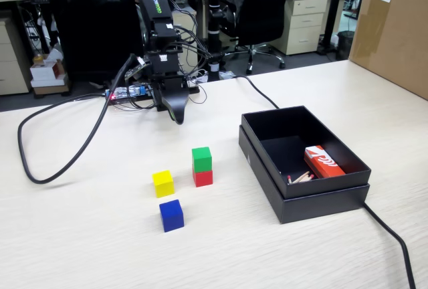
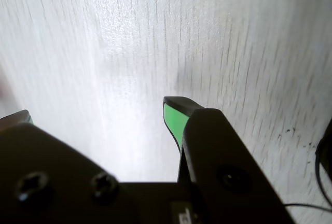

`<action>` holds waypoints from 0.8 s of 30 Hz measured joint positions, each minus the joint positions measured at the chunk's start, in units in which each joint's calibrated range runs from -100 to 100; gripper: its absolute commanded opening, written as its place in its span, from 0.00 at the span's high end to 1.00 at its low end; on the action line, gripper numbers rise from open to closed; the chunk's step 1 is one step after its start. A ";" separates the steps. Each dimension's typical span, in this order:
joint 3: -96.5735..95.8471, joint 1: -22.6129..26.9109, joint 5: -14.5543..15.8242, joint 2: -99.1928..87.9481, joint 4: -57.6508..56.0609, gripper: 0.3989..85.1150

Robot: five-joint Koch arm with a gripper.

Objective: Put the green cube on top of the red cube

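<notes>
counter (image 1: 80,235): pale wood grain, running out of frame on the near and left sides of the fixed view; broad bare surface in front of the cubes.
green cube (image 1: 201,158): sits squarely on top of the red cube (image 1: 202,178), near the middle of the counter.
yellow cube (image 1: 162,183): just left of the stack, apart from it.
blue cube (image 1: 171,215): nearer the camera than the yellow one, standing alone.
black box (image 1: 304,192): open, to the right of the stack with a clear strip of counter between; a red-and-white carton (image 1: 323,162) lies inside.
cable (image 1: 57,162): loops across the counter's left side, well apart from the cubes.
arm (image 1: 159,41): folded at the far edge, tip angled down toward the counter.
end effector (image 1: 176,114): behind the stack, touching nothing – in the wrist view (image 2: 98,111) the two tips stand moderately apart over bare wood, gripping nothing.
</notes>
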 measured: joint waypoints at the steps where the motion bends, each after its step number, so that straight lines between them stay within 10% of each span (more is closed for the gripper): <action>1: -3.93 0.20 0.00 -0.39 3.02 0.42; 24: -25.65 0.54 -0.98 -15.53 29.27 0.44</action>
